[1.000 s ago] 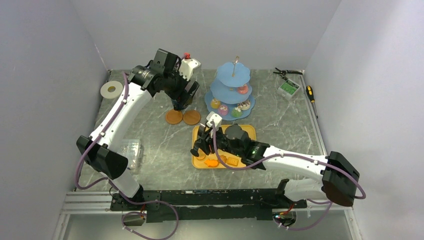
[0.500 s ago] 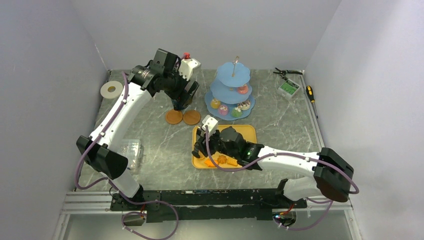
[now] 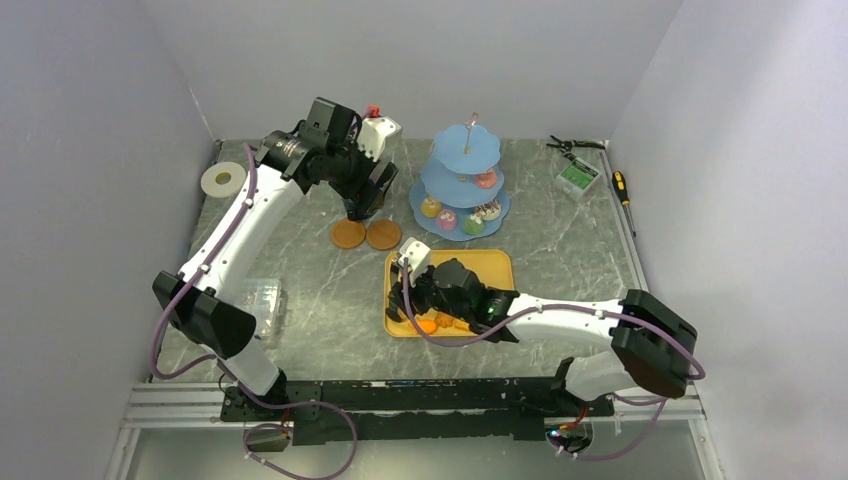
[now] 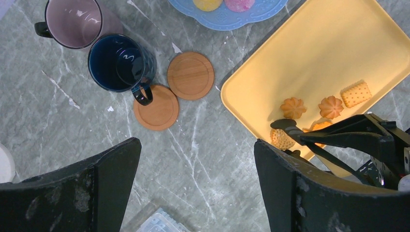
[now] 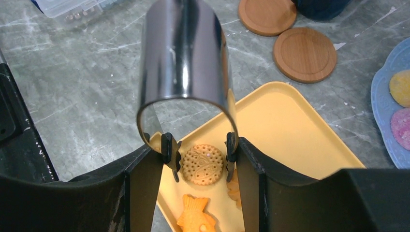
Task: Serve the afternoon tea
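Right wrist view: right gripper (image 5: pixel 194 157) is clamping tongs (image 5: pixel 183 58) straddling a round biscuit (image 5: pixel 202 165) on the tray (image 5: pixel 285 130); left gripper (image 4: pixel 196 150) is gaping wide.

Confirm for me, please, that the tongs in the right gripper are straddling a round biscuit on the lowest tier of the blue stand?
Not quite: the round biscuit lies on the yellow tray, not on the lowest tier of the blue stand. The right wrist view shows it. The tongs in the right gripper do straddle it.
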### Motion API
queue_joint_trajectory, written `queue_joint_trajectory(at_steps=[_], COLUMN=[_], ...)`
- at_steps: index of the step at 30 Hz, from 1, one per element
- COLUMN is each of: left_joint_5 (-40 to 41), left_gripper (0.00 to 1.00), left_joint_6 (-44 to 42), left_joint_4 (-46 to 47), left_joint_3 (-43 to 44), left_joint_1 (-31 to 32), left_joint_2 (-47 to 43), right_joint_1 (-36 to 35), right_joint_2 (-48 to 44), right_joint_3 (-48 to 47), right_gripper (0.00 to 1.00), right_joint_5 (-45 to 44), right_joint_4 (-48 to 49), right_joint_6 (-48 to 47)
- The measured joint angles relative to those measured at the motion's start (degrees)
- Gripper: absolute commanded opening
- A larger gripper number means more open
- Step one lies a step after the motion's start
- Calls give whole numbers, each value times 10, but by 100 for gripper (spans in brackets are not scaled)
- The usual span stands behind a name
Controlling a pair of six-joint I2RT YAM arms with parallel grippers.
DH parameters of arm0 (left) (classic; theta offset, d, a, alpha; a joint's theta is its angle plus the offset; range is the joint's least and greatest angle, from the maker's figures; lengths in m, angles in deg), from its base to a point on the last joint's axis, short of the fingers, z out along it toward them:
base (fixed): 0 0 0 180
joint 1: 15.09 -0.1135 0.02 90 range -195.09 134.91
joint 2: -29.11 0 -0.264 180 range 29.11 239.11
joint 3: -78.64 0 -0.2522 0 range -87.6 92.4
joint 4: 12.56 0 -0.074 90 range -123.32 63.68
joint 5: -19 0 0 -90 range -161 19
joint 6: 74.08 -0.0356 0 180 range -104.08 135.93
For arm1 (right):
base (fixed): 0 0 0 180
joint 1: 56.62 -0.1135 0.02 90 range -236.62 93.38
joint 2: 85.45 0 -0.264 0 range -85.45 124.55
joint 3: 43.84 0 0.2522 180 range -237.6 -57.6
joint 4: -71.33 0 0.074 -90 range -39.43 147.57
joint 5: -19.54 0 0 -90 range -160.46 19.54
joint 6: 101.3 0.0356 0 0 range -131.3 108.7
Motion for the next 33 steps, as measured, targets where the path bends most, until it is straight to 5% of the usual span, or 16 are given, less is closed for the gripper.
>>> queue_joint_trajectory(at_steps=[7,16,24,33], left_joint_5=[0,0,0,0], left_gripper=[93,93,93,93], left_joint_6=[0,0,0,0], left_joint_4=[0,0,0,-3], left_joint_3=[0,0,0,2], left_joint_1=[0,0,0,0], left_joint_2=[0,0,0,0], right_joint_1=[-21,-45,-44,78], right_joint_2=[6,6,-15,-119], right_joint_3=[0,3,3,-56], right_gripper=[54,35,31,30], right_joint_5=[-17,-49,-87,-92], right_joint_4=[3,5,-5,-6], right_joint_6=[-11,-24,-52,-87])
